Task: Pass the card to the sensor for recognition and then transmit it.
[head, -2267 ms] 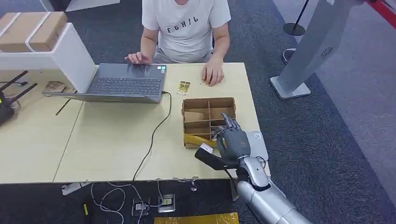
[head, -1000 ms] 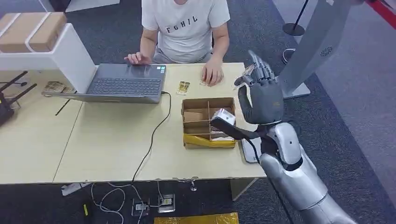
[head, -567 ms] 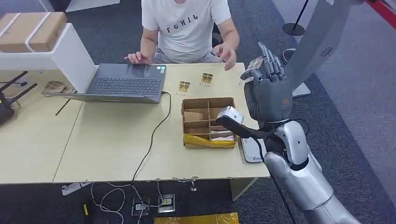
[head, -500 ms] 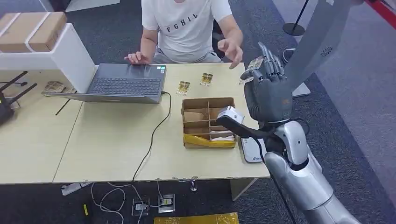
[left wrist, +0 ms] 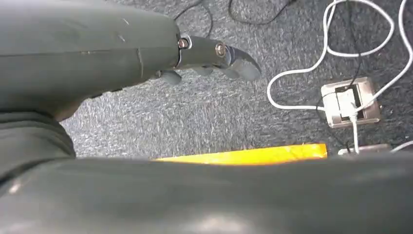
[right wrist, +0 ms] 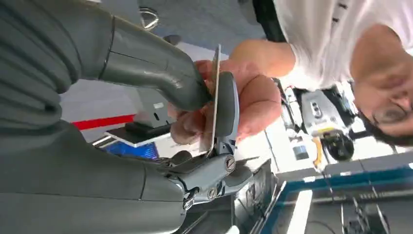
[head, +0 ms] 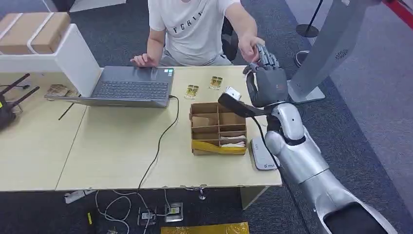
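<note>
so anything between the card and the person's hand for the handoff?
Nothing visible. The right hand pinches the card between thumb and finger, and the person's hand is already right at the card, fingers around its far side. In the head view the two hands meet above the table's far corner.

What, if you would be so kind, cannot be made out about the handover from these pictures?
- Card: right wrist view shows it edge-on, so its print is unreadable; the right hand hides it in the head view.
- The person's hand: its grip on the card is hidden behind the robot's fingers.
- Left hand: out of frame in the head view.
</note>
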### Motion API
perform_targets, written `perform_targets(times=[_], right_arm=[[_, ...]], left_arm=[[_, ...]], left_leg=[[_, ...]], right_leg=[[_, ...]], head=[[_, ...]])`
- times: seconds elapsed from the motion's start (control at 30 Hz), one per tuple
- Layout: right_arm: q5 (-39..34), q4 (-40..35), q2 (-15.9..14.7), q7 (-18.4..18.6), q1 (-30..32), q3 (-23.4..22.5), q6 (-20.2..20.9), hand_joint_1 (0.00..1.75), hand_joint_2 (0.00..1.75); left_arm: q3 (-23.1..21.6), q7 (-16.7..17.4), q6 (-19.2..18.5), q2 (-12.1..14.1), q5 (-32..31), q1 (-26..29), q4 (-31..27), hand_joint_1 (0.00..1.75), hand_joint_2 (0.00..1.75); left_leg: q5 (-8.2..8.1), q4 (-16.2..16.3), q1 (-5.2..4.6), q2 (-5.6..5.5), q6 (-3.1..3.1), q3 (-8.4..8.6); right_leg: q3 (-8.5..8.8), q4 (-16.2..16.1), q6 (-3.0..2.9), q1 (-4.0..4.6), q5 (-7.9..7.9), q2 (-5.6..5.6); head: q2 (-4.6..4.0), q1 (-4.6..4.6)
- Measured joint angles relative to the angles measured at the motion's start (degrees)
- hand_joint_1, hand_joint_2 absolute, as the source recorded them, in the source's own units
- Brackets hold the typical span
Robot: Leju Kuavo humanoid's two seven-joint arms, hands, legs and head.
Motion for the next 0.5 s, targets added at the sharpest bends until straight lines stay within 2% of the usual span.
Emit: perform_targets(times=[0.17,0.33,0.37,0.4,0.43,0.5], right_arm=[[0.59,8.08,2.68,0.22,-2.86,0.35,0.74,1.75,1.75],[-0.26,14.05,4.24,-0.07,-4.49,0.92,-0.42,1.75,1.75],[-0.24,14.79,4.37,-0.07,-4.55,0.96,-0.9,1.31,1.75],[-0.18,15.58,4.43,-0.07,-4.58,0.98,-1.4,0.31,1.75],[-0.15,16.23,4.43,-0.07,-4.61,1.0,-1.77,0.0,1.75],[0.02,17.19,4.54,0.04,-4.69,1.05,-2.34,0.0,1.75]], left_arm=[[-0.46,0.35,-0.5,0.02,-0.2,-0.28,0.0,0.0,0.0],[-0.55,0.63,-1.03,0.02,-0.5,-0.51,0.0,0.0,0.0],[-0.55,0.66,-1.05,0.02,-0.55,-0.52,0.0,0.0,0.0],[-0.57,0.68,-1.05,0.02,-0.59,-0.54,0.0,0.0,0.0],[-0.57,0.68,-1.07,0.02,-0.61,-0.55,0.0,0.0,0.0],[-0.61,0.68,-1.07,0.02,-0.7,-0.59,0.0,0.0,0.0]], left_leg=[[-0.02,0.0,0.01,0.0,-0.01,-0.01],[-0.02,0.0,0.01,0.01,-0.02,-0.01],[-0.02,0.0,0.01,0.01,-0.02,-0.01],[-0.02,0.0,0.01,0.01,-0.02,-0.01],[-0.02,0.01,0.01,0.01,-0.02,-0.01],[-0.02,0.01,0.01,0.01,-0.02,0.0]], right_leg=[[-0.03,0.0,-0.03,0.01,-0.02,0.04],[-0.04,-0.02,-0.03,0.01,-0.02,0.02],[-0.03,-0.02,-0.03,0.01,-0.02,0.02],[-0.03,-0.02,-0.03,0.01,-0.02,0.03],[-0.03,-0.02,-0.03,0.01,-0.02,0.04],[-0.04,-0.02,-0.02,0.01,-0.02,0.06]], head=[[0.0,0.04],[0.0,0.02],[0.0,0.02],[0.0,0.02],[0.0,0.02],[0.0,0.02]])
